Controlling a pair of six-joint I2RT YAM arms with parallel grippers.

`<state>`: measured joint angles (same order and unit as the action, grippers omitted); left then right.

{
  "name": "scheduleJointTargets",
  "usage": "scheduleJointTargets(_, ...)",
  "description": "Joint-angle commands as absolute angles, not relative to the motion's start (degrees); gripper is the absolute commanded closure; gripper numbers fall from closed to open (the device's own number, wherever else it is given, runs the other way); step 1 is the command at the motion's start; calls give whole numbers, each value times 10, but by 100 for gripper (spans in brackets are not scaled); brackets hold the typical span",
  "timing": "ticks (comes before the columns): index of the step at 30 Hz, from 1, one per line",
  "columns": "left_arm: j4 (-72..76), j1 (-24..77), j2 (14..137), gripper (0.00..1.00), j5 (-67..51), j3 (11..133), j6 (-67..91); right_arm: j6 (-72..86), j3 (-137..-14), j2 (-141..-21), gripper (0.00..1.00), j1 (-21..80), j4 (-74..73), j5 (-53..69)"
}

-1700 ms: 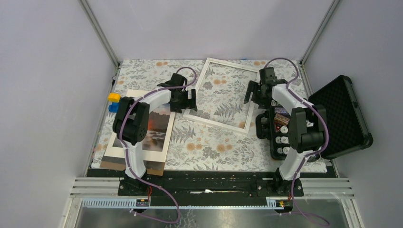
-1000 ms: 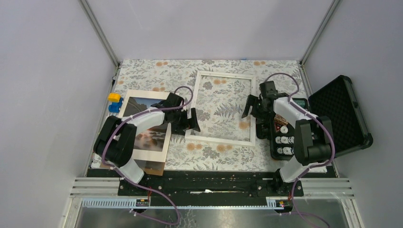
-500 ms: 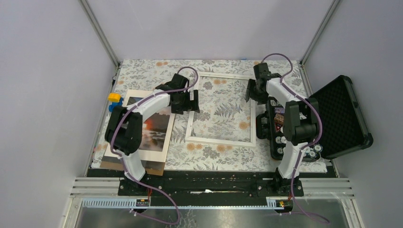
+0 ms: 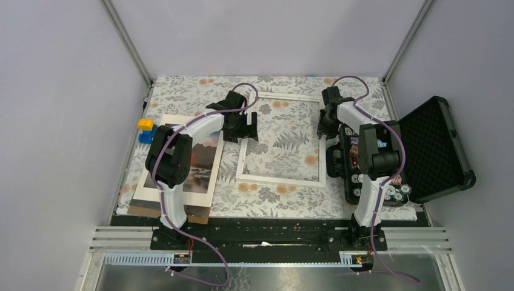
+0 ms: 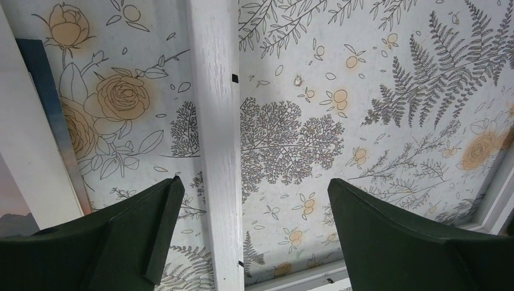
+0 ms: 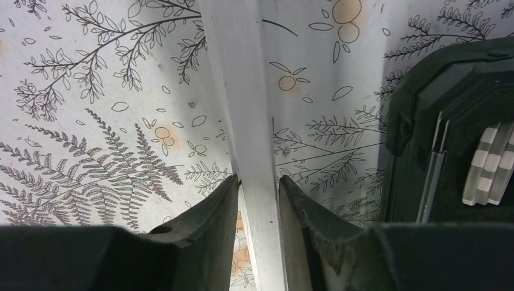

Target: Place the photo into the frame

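Observation:
The white frame [image 4: 280, 179] lies flat on the floral table, square to its edges. My left gripper [image 4: 245, 127] hovers open over the frame's left rail [image 5: 215, 121], which runs between its wide-apart fingers [image 5: 121, 236] without touching either. My right gripper [image 4: 324, 124] is shut on the frame's right rail [image 6: 239, 91], one finger [image 6: 206, 224] pressed against each side. The photo [image 4: 203, 163], dark with an orange glow, lies at the left under a white mat [image 4: 151, 188], partly hidden by my left arm. A strip of the photo's blue edge [image 5: 51, 115] shows in the left wrist view.
An open black case [image 4: 433, 145] with small parts in its tray stands at the right, its corner [image 6: 448, 121] close beside my right gripper. A brown board [image 4: 197, 213] sticks out under the mat. Yellow [image 4: 145, 123] and blue [image 4: 144, 137] pieces sit at the left edge.
The right gripper has closed from wide open onto the frame's right rail. The left gripper stayed open and shifted a little farther back along the left rail. The frame has hardly moved.

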<state>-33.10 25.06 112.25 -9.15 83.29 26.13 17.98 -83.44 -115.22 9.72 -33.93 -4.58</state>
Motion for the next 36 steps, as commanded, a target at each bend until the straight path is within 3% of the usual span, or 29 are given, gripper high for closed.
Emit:
scheduleJointTargets(1,-316,250,1121,1,-81,846,249,172,-836,-1137,62,92,-337,-48)
scheduleJointTargets(4,-316,250,1124,1,-73,849,249,173,-838,-1142,62,92,-332,-46)
scheduleJointTargets(6,-316,250,1124,1,-66,852,249,174,-839,-1142,68,92,-330,-45)
scheduleJointTargets(9,-316,250,1124,1,-49,858,256,172,-840,-1141,99,92,-332,-40)
scheduleJointTargets(18,-343,252,1180,4,24,944,273,161,-832,-1124,100,88,-320,-26)
scheduleJointTargets(19,-348,253,1192,6,37,960,269,160,-835,-1124,87,87,-321,-15)
scheduleJointTargets(21,-356,259,1213,10,64,987,258,155,-840,-1121,52,87,-324,-10)
scheduleJointTargets(23,-361,264,1235,18,83,1011,250,154,-841,-1114,38,87,-322,-9)
scheduleJointTargets(27,-380,264,1279,33,86,1061,243,158,-843,-1112,34,86,-324,-3)
scheduleJointTargets(30,-381,265,1291,37,83,1071,242,157,-838,-1114,32,86,-324,-7)
scheduleJointTargets(36,-382,265,1280,53,104,1062,232,158,-837,-1117,31,86,-317,-1)
